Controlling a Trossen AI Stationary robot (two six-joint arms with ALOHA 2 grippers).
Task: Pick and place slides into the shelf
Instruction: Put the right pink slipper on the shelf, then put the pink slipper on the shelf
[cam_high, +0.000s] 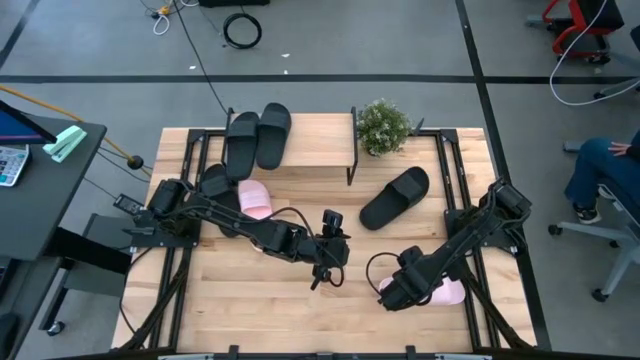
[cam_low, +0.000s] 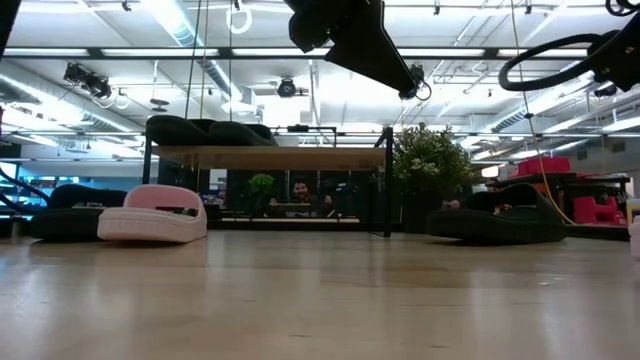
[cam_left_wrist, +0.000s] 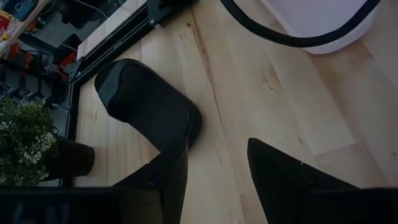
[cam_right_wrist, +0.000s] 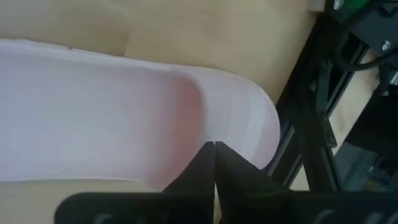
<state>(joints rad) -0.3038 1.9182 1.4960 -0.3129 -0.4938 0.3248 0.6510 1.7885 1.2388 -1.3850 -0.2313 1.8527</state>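
The shelf (cam_high: 310, 142) stands at the table's far side with two black slides (cam_high: 256, 138) lying side by side on its top board. Left of it, on the table, lie a third black slide (cam_high: 214, 180) and a pale pink slide (cam_high: 255, 198). A fourth black slide (cam_high: 395, 197) lies right of the shelf. My left gripper (cam_high: 325, 268) hovers open over the table's middle, and its wrist view looks at that black slide (cam_left_wrist: 149, 112). My right gripper (cam_high: 400, 290) is shut over the second pink slide (cam_high: 446, 292), which lies near the table's right near corner. My right gripper's shut fingertips (cam_right_wrist: 214, 152) come from above, pointing down, at the long edge (cam_right_wrist: 186, 168) of the pink slide, which lies flat on the table. Whether they touch it cannot be told.
A small potted plant (cam_high: 382, 127) stands at the shelf's right end. Black frame rails (cam_high: 462, 190) run along the table's left and right sides. A cable loop (cam_high: 375, 268) hangs by the right arm. A seated person's legs (cam_high: 600, 175) show beyond the right edge. Bare wood lies along the near edge.
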